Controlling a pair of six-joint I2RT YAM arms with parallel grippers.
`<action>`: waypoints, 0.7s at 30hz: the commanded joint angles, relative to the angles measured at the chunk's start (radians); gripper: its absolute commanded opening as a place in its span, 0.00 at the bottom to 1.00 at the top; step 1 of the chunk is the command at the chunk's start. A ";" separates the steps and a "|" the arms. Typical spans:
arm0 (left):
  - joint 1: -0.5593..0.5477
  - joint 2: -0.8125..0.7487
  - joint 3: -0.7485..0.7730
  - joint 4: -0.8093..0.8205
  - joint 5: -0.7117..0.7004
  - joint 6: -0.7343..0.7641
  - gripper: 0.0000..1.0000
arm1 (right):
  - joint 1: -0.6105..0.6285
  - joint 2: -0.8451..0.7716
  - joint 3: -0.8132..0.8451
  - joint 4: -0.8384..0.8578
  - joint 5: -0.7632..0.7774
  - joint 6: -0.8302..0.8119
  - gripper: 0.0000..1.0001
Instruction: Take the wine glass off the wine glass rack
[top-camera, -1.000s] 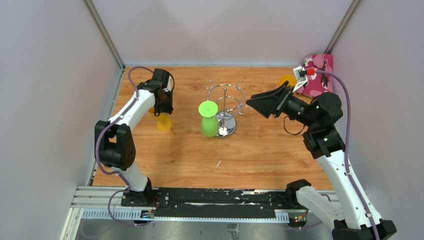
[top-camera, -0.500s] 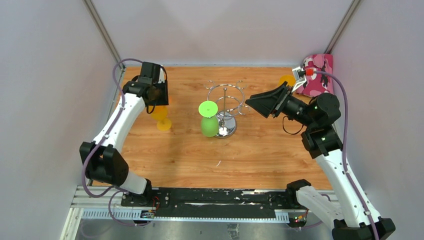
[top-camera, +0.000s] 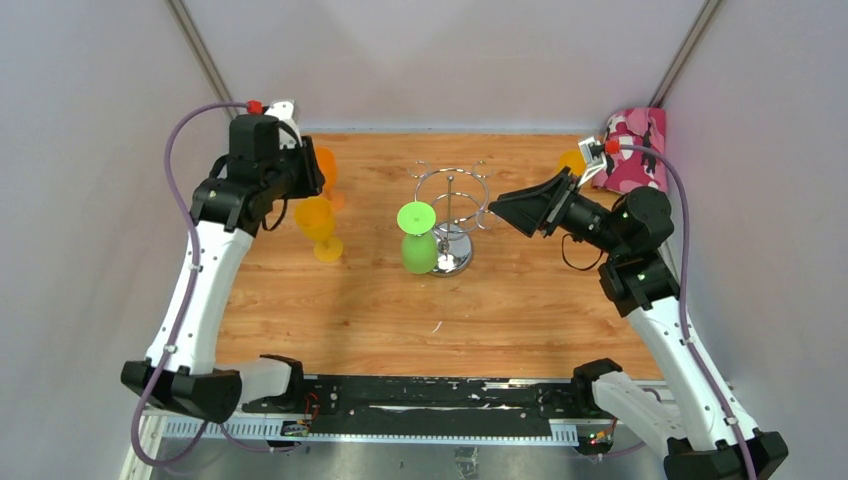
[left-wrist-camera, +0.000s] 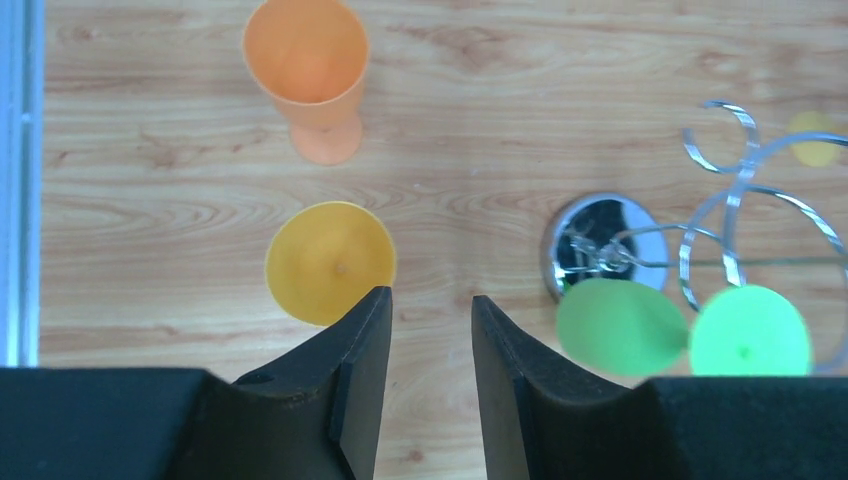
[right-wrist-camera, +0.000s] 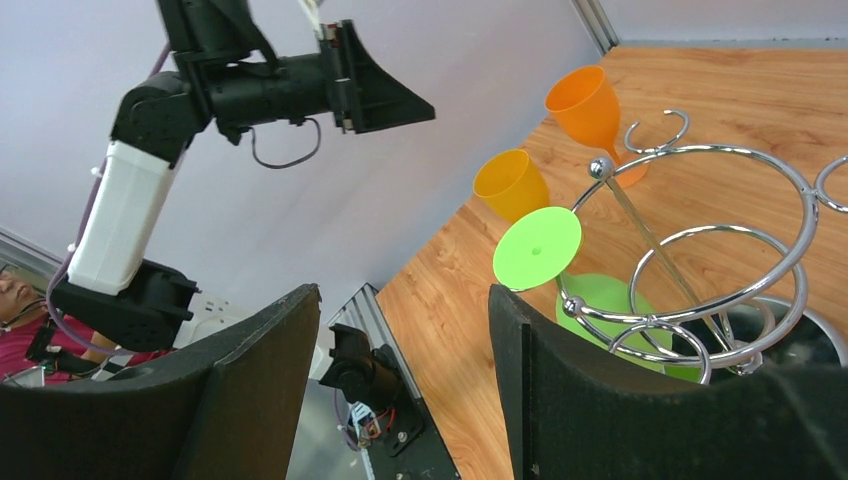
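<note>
The chrome wine glass rack (top-camera: 452, 212) stands mid-table. A green wine glass (top-camera: 417, 238) hangs upside down from one of its left arms, foot on top. My right gripper (top-camera: 503, 204) is open and empty, just right of the rack's ring and pointing at it. Its wrist view shows the green foot (right-wrist-camera: 537, 248) and the wire ring (right-wrist-camera: 700, 240) ahead of the open jaws (right-wrist-camera: 400, 290). My left gripper (top-camera: 308, 175) is open and empty, raised at the back left. Its wrist view (left-wrist-camera: 432, 297) shows the green glass (left-wrist-camera: 748, 330) and the rack base (left-wrist-camera: 598, 245) at right.
A yellow glass (top-camera: 318, 225) and an orange glass (top-camera: 326, 168) stand upright at the left, under my left gripper; both show in the left wrist view, yellow (left-wrist-camera: 330, 262), orange (left-wrist-camera: 305, 65). A pink camouflage bag (top-camera: 635, 150) and a yellow disc (top-camera: 572, 158) sit back right. Walls enclose three sides.
My left arm has risen and swung back to the left, away from the yellow glass standing on the table. My right gripper has stayed almost still.
</note>
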 joint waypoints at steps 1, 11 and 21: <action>-0.002 -0.110 -0.017 0.063 0.203 -0.033 0.40 | -0.015 -0.001 -0.021 0.034 -0.006 0.010 0.67; -0.015 -0.391 -0.505 0.740 0.648 -0.513 0.38 | -0.015 -0.016 0.014 -0.028 -0.003 -0.031 0.67; -0.080 -0.538 -0.766 0.860 0.557 -0.689 0.41 | -0.015 -0.026 -0.021 -0.003 -0.004 0.004 0.67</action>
